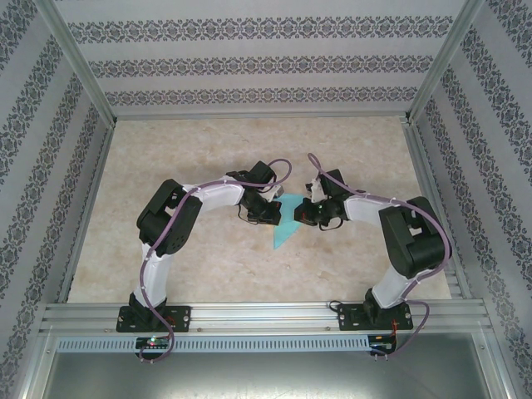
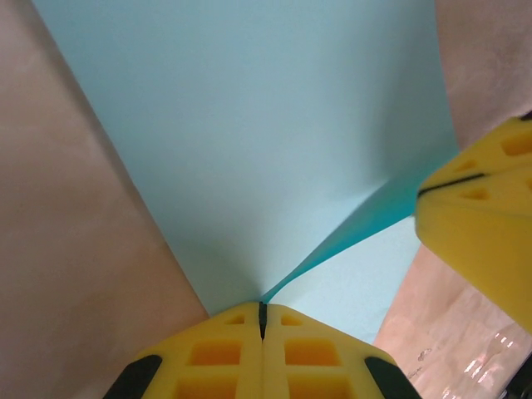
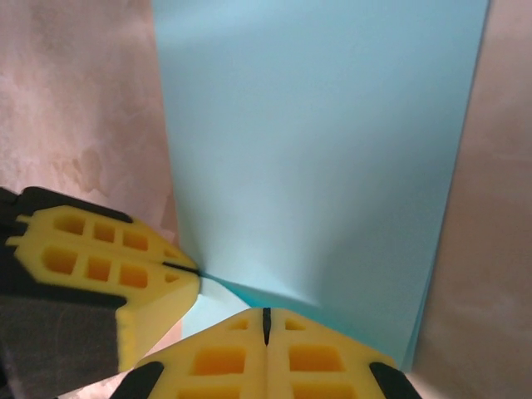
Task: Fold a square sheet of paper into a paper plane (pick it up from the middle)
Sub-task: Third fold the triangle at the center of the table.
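Note:
The light-cyan sheet of paper [image 1: 285, 224] lies at mid-table, pinched by both grippers, folded into layers. From above it reads as a narrow wedge pointing toward the near left. I cannot tell whether it has the paper plane's dart form. My left gripper [image 1: 273, 208] is shut on one edge of the paper [image 2: 266, 125], its tips [image 2: 263, 307] meeting at a darker crease. My right gripper [image 1: 309, 213] is shut on the paper [image 3: 316, 150] just beside it, tips [image 3: 266, 314] together. Each wrist view shows the other gripper's yellow fingers [image 2: 482, 224] [image 3: 100, 266] close by.
The beige tabletop [image 1: 166, 183] spreads around the arms, bounded by patterned walls and metal frame posts [image 1: 91, 83]. An aluminium rail [image 1: 266, 316] with both arm bases runs along the near edge. Purple cables loop over both wrists.

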Available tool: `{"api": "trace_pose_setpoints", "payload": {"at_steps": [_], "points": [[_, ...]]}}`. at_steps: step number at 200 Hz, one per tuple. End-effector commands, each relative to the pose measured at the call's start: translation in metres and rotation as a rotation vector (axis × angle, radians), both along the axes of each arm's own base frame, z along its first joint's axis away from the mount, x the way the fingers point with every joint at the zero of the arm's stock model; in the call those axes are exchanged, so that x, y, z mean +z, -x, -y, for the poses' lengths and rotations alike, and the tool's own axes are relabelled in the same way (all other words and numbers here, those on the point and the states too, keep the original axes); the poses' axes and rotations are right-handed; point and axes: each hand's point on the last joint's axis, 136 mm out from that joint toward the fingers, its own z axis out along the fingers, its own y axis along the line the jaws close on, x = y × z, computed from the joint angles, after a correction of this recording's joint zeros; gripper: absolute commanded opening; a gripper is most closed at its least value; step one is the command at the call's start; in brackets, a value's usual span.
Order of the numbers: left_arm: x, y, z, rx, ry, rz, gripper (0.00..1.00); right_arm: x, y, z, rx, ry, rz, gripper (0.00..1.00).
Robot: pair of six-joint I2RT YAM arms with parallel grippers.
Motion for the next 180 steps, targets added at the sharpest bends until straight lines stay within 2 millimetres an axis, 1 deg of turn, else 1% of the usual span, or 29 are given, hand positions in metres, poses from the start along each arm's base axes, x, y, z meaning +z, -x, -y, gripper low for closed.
{"api": "trace_pose_setpoints", "payload": {"at_steps": [1, 35, 80, 144, 180], "points": [[-0.008, -0.003, -0.011, 0.000, -0.057, -0.010, 0.06, -0.010, 0.001, 0.007, 0.021, 0.045, -0.023, 0.00], [-0.004, -0.006, -0.010, -0.001, -0.056, -0.003, 0.06, -0.021, 0.010, 0.012, 0.046, 0.076, -0.052, 0.00], [-0.002, -0.009, -0.007, -0.005, -0.052, -0.007, 0.06, -0.027, 0.013, 0.013, 0.058, 0.087, -0.060, 0.00], [-0.010, -0.010, -0.007, -0.013, -0.069, -0.014, 0.06, -0.028, 0.015, 0.014, 0.068, 0.090, -0.057, 0.00], [-0.016, -0.005, -0.010, -0.014, -0.076, -0.028, 0.06, -0.021, 0.013, 0.013, 0.067, 0.079, -0.042, 0.00]]}}
